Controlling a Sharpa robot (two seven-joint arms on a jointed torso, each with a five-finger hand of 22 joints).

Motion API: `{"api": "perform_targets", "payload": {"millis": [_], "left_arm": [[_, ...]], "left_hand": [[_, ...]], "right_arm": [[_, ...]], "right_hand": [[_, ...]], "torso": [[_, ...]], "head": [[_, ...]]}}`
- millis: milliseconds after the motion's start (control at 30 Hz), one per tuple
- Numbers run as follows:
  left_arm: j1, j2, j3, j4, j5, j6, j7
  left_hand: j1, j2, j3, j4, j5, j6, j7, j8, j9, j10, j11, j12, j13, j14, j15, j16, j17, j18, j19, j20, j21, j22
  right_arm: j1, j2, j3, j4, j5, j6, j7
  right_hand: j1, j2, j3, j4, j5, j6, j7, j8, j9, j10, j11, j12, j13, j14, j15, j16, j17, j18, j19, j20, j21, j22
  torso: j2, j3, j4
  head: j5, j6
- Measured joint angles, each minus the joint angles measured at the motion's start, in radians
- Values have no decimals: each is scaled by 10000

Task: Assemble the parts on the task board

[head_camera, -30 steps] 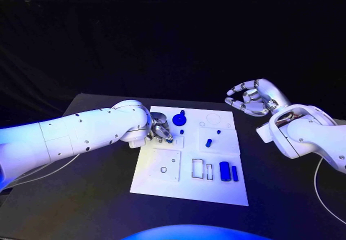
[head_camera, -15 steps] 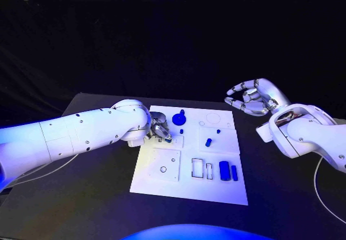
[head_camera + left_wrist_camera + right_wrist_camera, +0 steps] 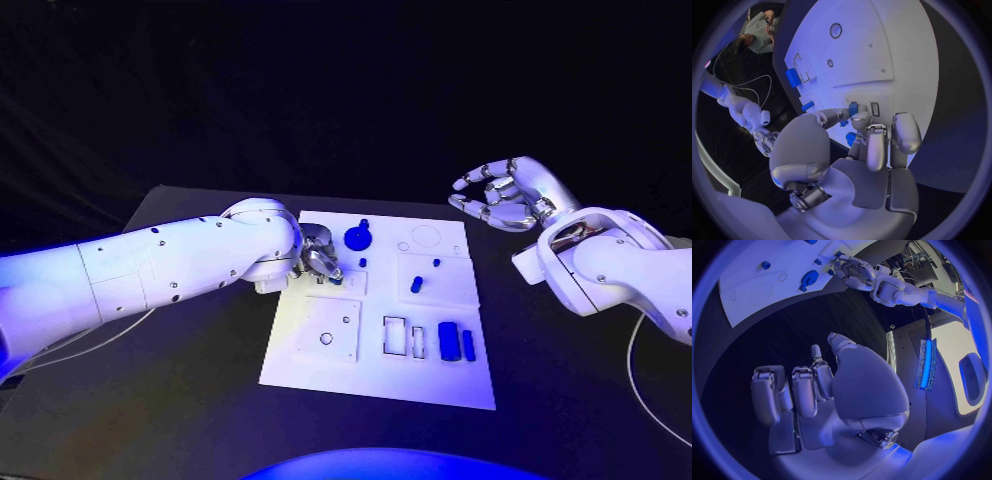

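Observation:
The white task board (image 3: 368, 370) lies in the middle of the black table. My left hand (image 3: 319, 256) is down on its far left part, and in the left wrist view (image 3: 861, 150) its thumb and a finger pinch a small blue part (image 3: 853, 108) beside a little rectangular slot (image 3: 874, 109). A round blue part (image 3: 358, 237) stands just beyond that hand. My right hand (image 3: 502, 197) hovers off the board's far right corner, fingers loosely bent and apart, holding nothing (image 3: 817, 390).
Loose blue parts lie on the board: a cylinder (image 3: 449, 340) and a bar (image 3: 469, 346) near the right edge, and small pieces (image 3: 417, 284) mid-board. Empty outlined slots (image 3: 395, 336) sit beside them. Bare black table (image 3: 173, 400) surrounds the board.

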Motion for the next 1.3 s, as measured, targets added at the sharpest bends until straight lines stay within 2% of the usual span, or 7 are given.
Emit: {"api": "perform_targets", "payload": {"millis": [367,467,567,700,733,1133,1300], "left_arm": [[9,53,9,-55,-49,188,-44],[12,76,11,-85,-55,259,-45],[15,100,14,-120,-60,313,-47],[19,136,15,-164,-69,378,-51],[21,146,17,-175,-70,396,-52],[35,264,23,-330,-86,522,-76],[40,322,25,-423,-94,553,-97]], "left_hand": [[-470,226,20,20,-3,-1,-1,345,13,278,-93,269,199,-1,-75,77,-1,2,70,-71,66,179],[-711,255,59,59,-3,0,-2,347,972,325,-117,326,255,-1,-76,115,-1,2,70,-71,66,194],[-843,260,61,60,-3,56,-57,376,1154,356,-147,381,298,34,-111,116,-2,2,94,-46,104,223],[-969,303,90,84,-3,77,-77,411,1158,432,-155,423,358,14,-131,138,-2,3,124,-53,105,269],[-1096,287,433,-259,-35,81,-81,414,1154,449,-171,423,379,0,-145,166,-2,3,141,-71,105,285],[-1554,340,471,-297,-126,272,-168,463,1029,522,-210,534,467,-1,-145,205,-3,3,198,-86,143,405],[-1741,363,187,-102,-174,483,-343,526,985,540,-227,579,491,35,-180,205,-3,4,249,-106,183,455]], "right_arm": [[-5,-8,0,3,1,8,0],[-5,-9,0,4,2,18,-3],[-7,-9,0,4,3,28,-12],[-11,-4,0,0,9,44,-18],[-13,-4,0,-1,11,49,-19],[-19,-12,-1,3,20,71,-22],[-19,-16,-1,5,25,75,-23]], "right_hand": [[0,0,28,28,0,0,0,66,10,0,0,0,-1,0,0,0,-1,0,0,0,0,7],[0,0,28,28,0,0,0,77,10,0,0,0,-1,0,0,0,-1,0,0,0,0,7],[0,0,28,28,0,0,0,77,9,0,0,0,-1,0,0,0,-1,0,0,0,0,7],[0,0,28,28,0,0,0,77,9,0,0,0,-1,0,0,0,-1,0,0,0,0,6],[0,0,28,28,0,0,0,77,9,0,0,0,-1,0,0,0,-2,0,0,0,0,6],[0,0,28,28,0,0,0,77,8,0,0,0,7,0,0,0,-2,-1,0,0,0,4],[0,0,28,28,0,0,0,77,7,0,0,0,7,0,0,0,-2,0,0,0,0,4]], "torso": [[0,9,-15],[-2,14,-15],[-2,14,-15],[-3,21,-15],[-3,21,-14],[-4,15,-14],[4,12,-14]], "head": [[20,-45],[21,-47],[12,-47],[6,-52],[6,-55],[-16,-59],[-45,-60]]}}
